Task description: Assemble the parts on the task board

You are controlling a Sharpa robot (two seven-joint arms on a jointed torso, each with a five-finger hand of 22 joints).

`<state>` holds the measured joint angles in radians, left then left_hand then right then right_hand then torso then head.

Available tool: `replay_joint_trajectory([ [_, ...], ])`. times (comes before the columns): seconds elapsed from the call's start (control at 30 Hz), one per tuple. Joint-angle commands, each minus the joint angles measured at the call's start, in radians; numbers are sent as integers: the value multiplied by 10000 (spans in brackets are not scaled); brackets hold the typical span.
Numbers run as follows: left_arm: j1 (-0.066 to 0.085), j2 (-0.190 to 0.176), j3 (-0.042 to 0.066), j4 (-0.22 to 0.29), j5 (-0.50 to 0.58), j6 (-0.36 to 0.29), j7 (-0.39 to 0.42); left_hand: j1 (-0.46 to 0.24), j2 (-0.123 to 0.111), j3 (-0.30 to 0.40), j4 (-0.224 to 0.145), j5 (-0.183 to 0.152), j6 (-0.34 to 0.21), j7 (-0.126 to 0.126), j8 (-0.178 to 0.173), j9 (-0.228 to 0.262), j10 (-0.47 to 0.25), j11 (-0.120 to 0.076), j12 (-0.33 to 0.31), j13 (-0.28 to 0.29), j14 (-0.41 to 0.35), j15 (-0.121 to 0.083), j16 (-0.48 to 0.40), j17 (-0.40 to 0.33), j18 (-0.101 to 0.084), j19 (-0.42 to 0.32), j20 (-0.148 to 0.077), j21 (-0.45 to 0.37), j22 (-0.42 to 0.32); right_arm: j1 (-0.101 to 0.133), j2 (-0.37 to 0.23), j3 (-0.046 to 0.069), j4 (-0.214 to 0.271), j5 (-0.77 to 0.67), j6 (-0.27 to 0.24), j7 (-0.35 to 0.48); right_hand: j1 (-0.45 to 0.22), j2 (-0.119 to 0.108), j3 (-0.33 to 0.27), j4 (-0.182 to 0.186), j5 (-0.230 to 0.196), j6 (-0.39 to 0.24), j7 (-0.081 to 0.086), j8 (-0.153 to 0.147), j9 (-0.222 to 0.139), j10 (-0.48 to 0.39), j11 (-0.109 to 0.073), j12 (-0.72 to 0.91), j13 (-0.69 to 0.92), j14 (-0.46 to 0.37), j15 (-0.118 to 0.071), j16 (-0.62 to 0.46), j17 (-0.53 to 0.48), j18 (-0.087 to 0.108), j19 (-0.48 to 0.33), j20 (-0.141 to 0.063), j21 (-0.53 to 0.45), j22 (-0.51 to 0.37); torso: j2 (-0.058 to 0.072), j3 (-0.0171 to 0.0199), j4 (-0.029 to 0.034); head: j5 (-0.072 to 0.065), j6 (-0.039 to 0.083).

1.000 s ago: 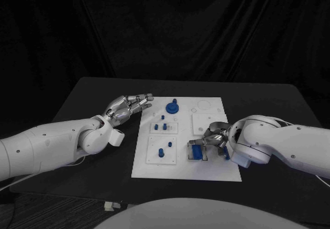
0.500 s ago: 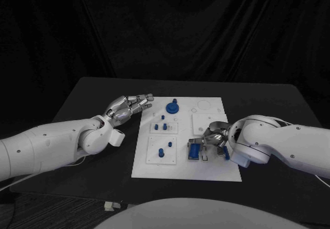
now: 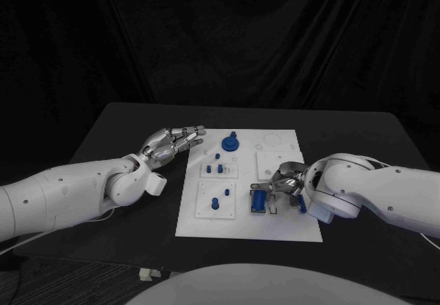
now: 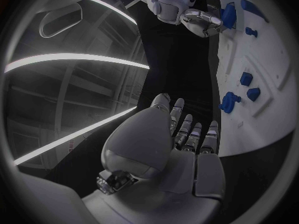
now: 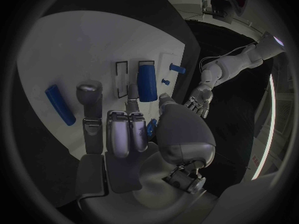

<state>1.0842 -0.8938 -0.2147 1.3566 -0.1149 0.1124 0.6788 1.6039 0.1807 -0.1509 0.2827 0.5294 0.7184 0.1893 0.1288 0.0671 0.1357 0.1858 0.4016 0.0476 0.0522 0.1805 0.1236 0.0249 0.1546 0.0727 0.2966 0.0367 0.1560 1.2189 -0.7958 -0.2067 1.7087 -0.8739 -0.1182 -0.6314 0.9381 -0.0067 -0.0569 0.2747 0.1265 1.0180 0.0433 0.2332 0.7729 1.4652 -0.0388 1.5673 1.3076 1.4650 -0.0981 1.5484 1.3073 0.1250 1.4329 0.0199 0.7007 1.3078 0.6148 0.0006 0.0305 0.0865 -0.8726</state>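
Head view: the task board (image 3: 275, 229) lies mid-table (image 3: 110, 127). The left hand (image 3: 170, 145) hovers just off the board's far-left corner, fingers spread and slightly curled, holding nothing. The right hand (image 3: 286, 185) sits over the board's right side, fingertips close to a blue block (image 3: 261, 201) that stands in a slot there. Whether the fingers actually clamp the block cannot be told here. A round blue knob (image 3: 230, 142) stands near the board's far edge. Two small pegs (image 3: 215, 169) stand in a plate toward the board's left side. A longer peg (image 3: 215, 204) stands in the plate nearer than that.

Left wrist view: the left hand is flat and empty, fingers apart, beside the board's edge. The knob (image 4: 228, 102) and two small pegs (image 4: 249, 86) are on the board just beyond the fingertips. The right hand (image 4: 201, 21) is at the board's far side, by the blue block (image 4: 228, 15).

Right wrist view: the right hand (image 5: 121, 129) is above the board, fingers (image 5: 90, 102) partly curled. The blue block (image 5: 147, 82) stands in its slot just past the fingertips; contact is unclear. A loose blue cylinder (image 5: 60, 105) lies on the board beside the hand.
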Motion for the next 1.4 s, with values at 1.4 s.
replay_joint_trajectory([
  [1.4,-108,-33,10,12,55,137,341,182,-5,131,-44,101,34,29,67,4,65,28,9,11,14,86,72,6,-187,95,-12,79,57,36,-1090,3,1227,-2688,-2470,1578,19,430,-1275,170,574,-1837,330,374,-392,1056,325,35,2632,1058,268,224,2635,-124,283,127,1162,1130,5,-1,-2,33,0],
])
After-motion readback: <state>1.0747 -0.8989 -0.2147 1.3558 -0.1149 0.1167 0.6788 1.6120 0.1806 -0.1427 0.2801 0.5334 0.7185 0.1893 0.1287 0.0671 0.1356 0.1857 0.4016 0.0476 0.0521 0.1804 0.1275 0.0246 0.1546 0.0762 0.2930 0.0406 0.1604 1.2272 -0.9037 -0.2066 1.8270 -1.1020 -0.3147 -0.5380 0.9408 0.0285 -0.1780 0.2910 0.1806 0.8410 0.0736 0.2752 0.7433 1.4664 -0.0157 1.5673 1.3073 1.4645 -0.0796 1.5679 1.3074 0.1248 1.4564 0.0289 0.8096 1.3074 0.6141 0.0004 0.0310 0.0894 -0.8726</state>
